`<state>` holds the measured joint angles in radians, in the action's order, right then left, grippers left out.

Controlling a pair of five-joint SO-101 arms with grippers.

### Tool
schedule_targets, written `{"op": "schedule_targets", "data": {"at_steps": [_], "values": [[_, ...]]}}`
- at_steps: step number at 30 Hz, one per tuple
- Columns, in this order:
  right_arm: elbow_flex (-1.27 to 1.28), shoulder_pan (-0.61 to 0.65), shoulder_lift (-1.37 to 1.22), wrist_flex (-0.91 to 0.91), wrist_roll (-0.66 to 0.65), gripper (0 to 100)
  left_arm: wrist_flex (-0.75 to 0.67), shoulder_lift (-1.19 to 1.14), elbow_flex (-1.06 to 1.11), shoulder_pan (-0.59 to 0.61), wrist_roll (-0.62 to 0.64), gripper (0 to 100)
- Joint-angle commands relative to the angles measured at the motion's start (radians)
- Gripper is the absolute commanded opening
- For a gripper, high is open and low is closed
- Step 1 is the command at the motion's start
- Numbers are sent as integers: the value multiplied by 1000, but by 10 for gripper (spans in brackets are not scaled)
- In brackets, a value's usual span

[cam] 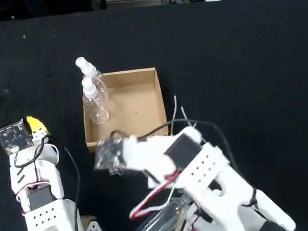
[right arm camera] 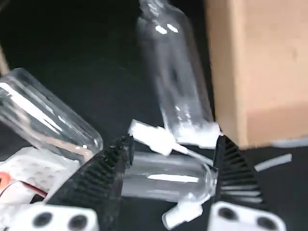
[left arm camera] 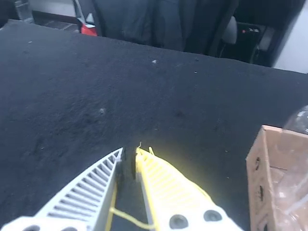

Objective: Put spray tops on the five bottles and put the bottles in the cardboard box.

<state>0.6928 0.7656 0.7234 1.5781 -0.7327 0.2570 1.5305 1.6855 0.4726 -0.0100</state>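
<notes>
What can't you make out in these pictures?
High view: the right arm covers whatever lies under its wrist.
High view: the lying bottle has its neck hidden under that arm.
Right wrist view: the blurred bottle beside the box runs off the edge at its neck.
Left wrist view: the edge cuts off the box, hiding part of its inside.

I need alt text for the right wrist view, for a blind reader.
The right gripper, open, hangs over a clear bottle lying on the black table, with white spray tops beside it. Beyond are a second bottle, a third bottle and a cardboard box.
</notes>
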Motion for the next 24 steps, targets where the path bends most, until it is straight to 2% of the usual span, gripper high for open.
{"op": "schedule_targets", "data": {"at_steps": [1, 5, 8, 24], "values": [[12, 141, 36, -28, -9, 250, -11, 2, 21, 70, 84, 30], [54, 155, -27, -92, -6, 250, -11, 2, 16, 174, 196, 30], [54, 158, -116, -147, -6, 253, -11, 2, 16, 205, 245, 30], [2, 155, -369, -334, -6, 254, -11, 2, 16, 206, 244, 30]]}}
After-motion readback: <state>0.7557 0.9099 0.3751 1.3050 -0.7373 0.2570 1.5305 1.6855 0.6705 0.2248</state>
